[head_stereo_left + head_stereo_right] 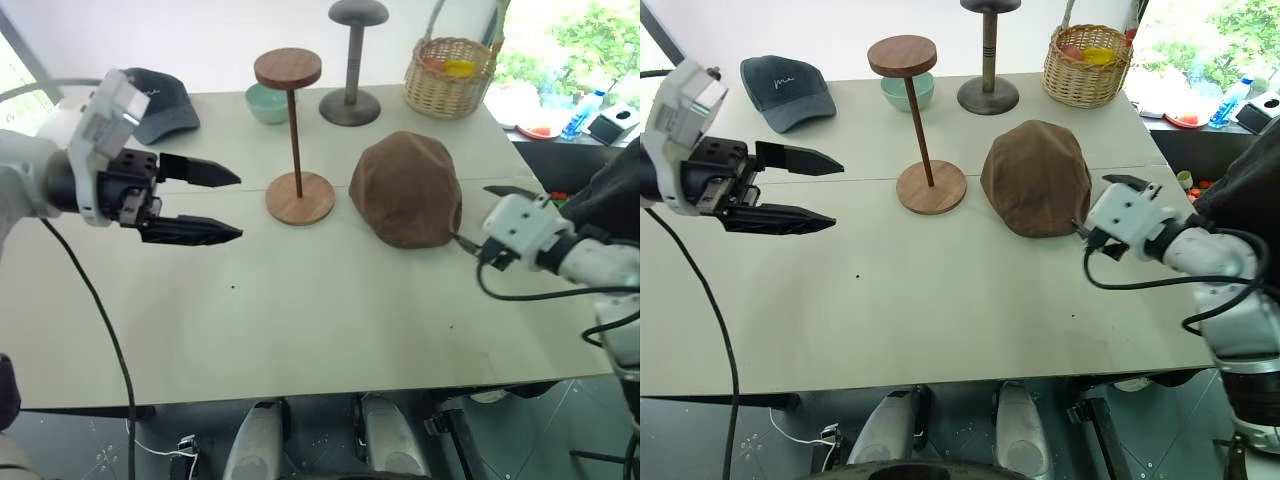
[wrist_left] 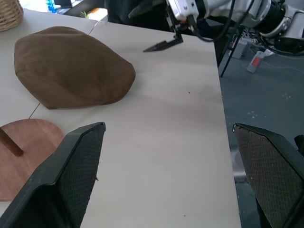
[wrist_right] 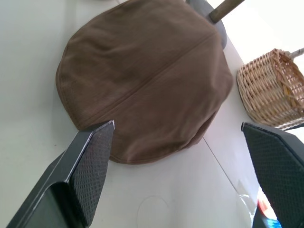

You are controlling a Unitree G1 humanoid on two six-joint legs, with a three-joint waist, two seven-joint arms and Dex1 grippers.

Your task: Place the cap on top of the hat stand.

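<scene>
The brown cap (image 1: pixel 405 190) lies flat on the white table, right of centre. Just to its left stands the reddish-brown hat stand (image 1: pixel 292 130), its thin rod rising from a round base to a bare round disc. My right gripper (image 1: pixel 470 212) is open at the cap's right edge and points at it; in the right wrist view the cap (image 3: pixel 147 80) lies just ahead, between the spread fingers. My left gripper (image 1: pixel 240 207) hovers open left of the stand, pointing right with nothing between its fingers. In the left wrist view the cap (image 2: pixel 71 71) lies ahead, beyond the stand's base.
A dark navy baseball cap (image 1: pixel 160 105) lies at the back left. A teal bowl (image 1: pixel 268 103), a grey stand (image 1: pixel 352 60) and a wicker basket (image 1: pixel 450 75) line the table's back. The table's right edge (image 1: pixel 560 270) is close to my right arm.
</scene>
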